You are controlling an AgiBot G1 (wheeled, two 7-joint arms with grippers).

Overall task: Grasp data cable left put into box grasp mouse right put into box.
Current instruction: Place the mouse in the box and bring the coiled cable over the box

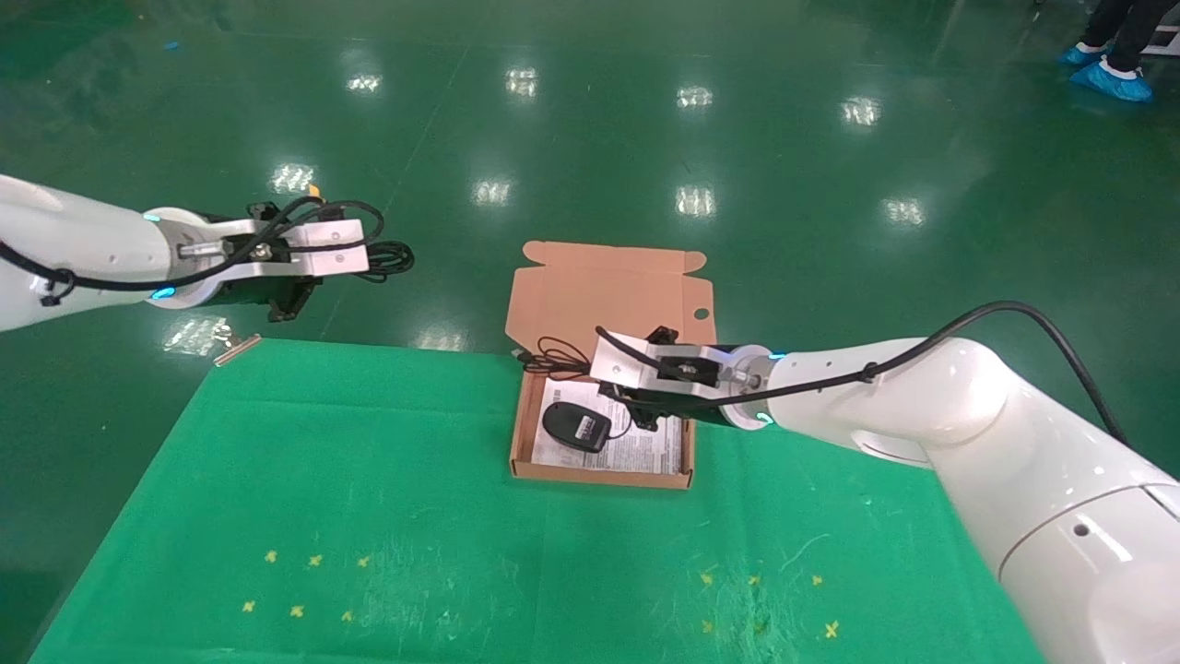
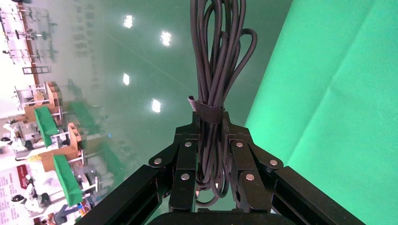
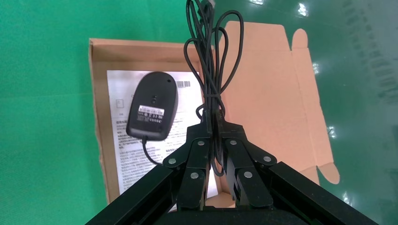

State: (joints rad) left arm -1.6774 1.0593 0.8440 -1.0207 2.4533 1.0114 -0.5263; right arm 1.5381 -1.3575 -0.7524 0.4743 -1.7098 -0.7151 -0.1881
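Observation:
My left gripper (image 1: 359,267) is shut on a strapped bundle of black data cable (image 1: 392,258), held over the floor beyond the table's far left corner. In the left wrist view the cable (image 2: 220,51) runs out past the gripper (image 2: 210,122). The open cardboard box (image 1: 599,478) sits at the table's far edge with its flap lid (image 1: 608,286) folded back. The black mouse (image 1: 573,426) lies label-up on the printed sheet inside. My right gripper (image 1: 595,378) hovers over the box, shut on the mouse's bunched cord (image 3: 220,61). The right wrist view shows the gripper (image 3: 213,123), the mouse (image 3: 152,105) and the box (image 3: 96,117).
A green cloth (image 1: 369,516) covers the table, with small yellow marks near the front. A thin metal strip (image 1: 237,349) lies at the far left corner. Glossy green floor lies beyond. A person's blue shoe covers (image 1: 1111,78) show far back right.

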